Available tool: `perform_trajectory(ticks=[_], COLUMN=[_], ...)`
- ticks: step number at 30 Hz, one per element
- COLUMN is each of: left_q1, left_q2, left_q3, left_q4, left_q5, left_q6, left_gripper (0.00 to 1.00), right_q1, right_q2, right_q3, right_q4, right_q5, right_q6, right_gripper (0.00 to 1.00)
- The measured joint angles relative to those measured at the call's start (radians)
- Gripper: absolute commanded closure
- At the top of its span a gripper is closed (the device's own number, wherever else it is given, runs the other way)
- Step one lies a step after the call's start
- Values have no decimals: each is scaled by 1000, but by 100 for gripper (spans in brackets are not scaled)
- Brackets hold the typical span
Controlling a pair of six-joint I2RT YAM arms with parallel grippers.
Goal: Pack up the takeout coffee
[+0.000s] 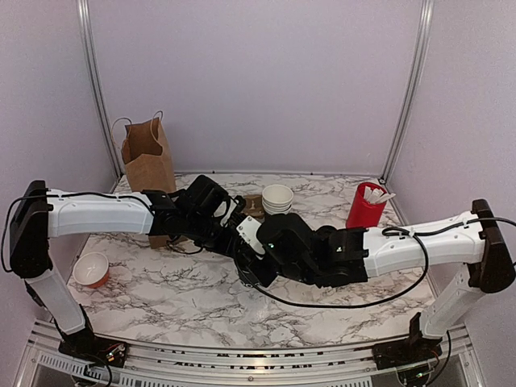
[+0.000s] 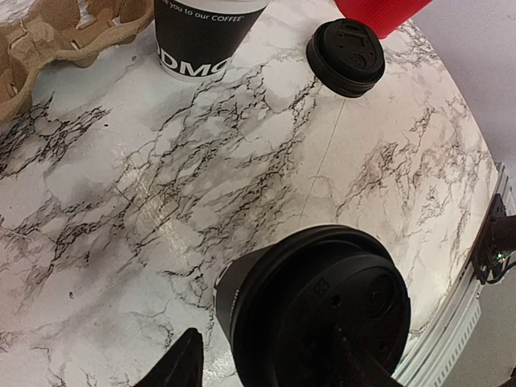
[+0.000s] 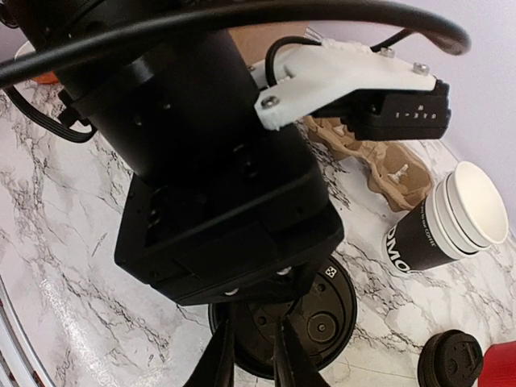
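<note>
Item: takeout coffee (image 2: 314, 314), black cup with its lid (image 3: 310, 314) fitted.
Position: mid-table (image 2: 161, 201), on the near side of the nested cups (image 3: 451, 218) and a loose lid (image 2: 347, 56).
Axis: roughly upright, lid end up.
Left gripper (image 2: 274, 361): half spread at the cup's lid, with a sliver of table showing beside the visible finger (image 2: 187, 367); not gripping.
Right gripper (image 3: 252, 359): fingers nearly together at the lid's rim; cannot tell whether it holds.

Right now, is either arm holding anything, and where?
The left gripper is half open at the cup's lid, not holding it. The right gripper is at the lid; grip unclear.
</note>
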Motion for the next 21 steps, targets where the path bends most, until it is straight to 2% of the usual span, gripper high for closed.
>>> perform_trajectory(ticks=[13,21], left_q1=[5,6], left_q2=[0,-1], left_q3=[-8,-10], left_q4=[14,19], left_q5=[-6,1], left_q6=[-8,-10], left_gripper=[47,47], right_q1=[-25,-32], right_q2=[122,49], right_q3=[-91,-98], right_q4=[104,49], right_q5=[-97,-96], right_q6=[97,132], right_gripper=[86,84])
